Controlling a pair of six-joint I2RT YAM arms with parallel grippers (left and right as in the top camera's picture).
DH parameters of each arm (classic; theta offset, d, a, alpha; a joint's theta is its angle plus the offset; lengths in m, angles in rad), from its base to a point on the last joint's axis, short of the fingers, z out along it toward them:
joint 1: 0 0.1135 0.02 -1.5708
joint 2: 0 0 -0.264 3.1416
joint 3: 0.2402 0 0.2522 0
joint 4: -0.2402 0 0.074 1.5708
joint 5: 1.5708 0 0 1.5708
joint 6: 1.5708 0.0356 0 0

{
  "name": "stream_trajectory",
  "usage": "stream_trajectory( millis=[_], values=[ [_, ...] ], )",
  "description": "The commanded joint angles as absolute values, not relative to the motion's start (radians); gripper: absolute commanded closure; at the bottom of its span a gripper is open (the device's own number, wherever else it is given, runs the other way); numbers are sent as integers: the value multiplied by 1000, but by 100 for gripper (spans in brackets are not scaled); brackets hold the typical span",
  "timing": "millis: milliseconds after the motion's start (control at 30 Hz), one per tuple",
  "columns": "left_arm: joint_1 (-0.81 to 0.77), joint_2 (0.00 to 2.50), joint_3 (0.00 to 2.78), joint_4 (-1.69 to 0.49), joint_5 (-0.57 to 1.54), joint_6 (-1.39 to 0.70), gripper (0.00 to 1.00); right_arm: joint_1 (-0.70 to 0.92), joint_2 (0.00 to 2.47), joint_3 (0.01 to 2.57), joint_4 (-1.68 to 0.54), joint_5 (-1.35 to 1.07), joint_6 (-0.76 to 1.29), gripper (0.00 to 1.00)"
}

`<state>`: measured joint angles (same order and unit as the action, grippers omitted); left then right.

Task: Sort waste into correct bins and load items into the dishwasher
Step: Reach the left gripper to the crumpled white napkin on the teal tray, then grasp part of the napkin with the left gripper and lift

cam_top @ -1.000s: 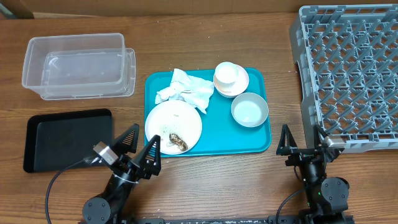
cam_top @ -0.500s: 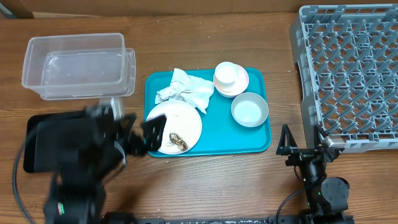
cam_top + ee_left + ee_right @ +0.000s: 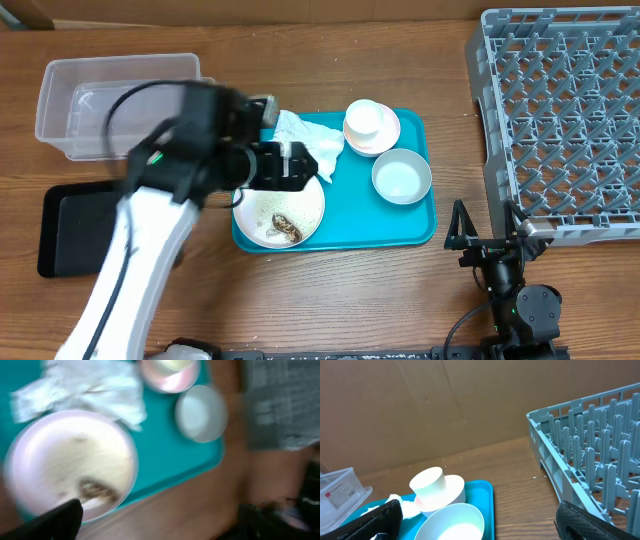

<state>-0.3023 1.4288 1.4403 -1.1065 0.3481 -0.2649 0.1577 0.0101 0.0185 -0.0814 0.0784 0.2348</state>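
The teal serving tray [image 3: 350, 215] holds the white plate [image 3: 300, 205] with brown food scraps [image 3: 283, 228], the crumpled napkin [image 3: 312, 140], the white cup [image 3: 365, 120] on a pink saucer [image 3: 387, 140], and the grey-blue bowl [image 3: 401, 176]. My left gripper [image 3: 290, 165] is blurred, hovering over the plate's far edge beside the napkin. In the left wrist view its jaws [image 3: 160, 527] are wide open and empty above the plate [image 3: 70, 460]. My right gripper [image 3: 485, 235] rests open and empty by the tray's right front corner. No red wrapper shows.
The clear tub [image 3: 70, 100] stands at the back left, with the black tray [image 3: 70, 225] in front of it. The grey dish rack [image 3: 560, 110] fills the right side. The right wrist view shows the cup [image 3: 432, 485], bowl [image 3: 452, 522] and rack [image 3: 590, 450].
My left arm has moved from the front left and swung right and forward over the plate. The right arm has not moved.
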Motion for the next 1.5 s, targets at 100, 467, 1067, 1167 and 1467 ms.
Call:
stream_trajectory(
  millis=[100, 467, 1067, 1167, 1467],
  values=[
    [-397, 1653, 1633, -1177, -393, -231, 0, 154, 3, 8, -76, 84, 228, 0],
    [-397, 1883, 1632, -994, -144, -231, 0, 154, 3, 8, -76, 84, 228, 0],
    [-406, 2109, 1632, -820, -134, -203, 41, 154, 3, 8, -76, 84, 228, 0],
    [-405, 2109, 1632, -807, -134, -203, 45, 154, 3, 8, -76, 84, 228, 0],
    [-405, 2107, 1636, -809, -130, -206, 96, 154, 3, 8, -76, 84, 228, 0]
  ],
)
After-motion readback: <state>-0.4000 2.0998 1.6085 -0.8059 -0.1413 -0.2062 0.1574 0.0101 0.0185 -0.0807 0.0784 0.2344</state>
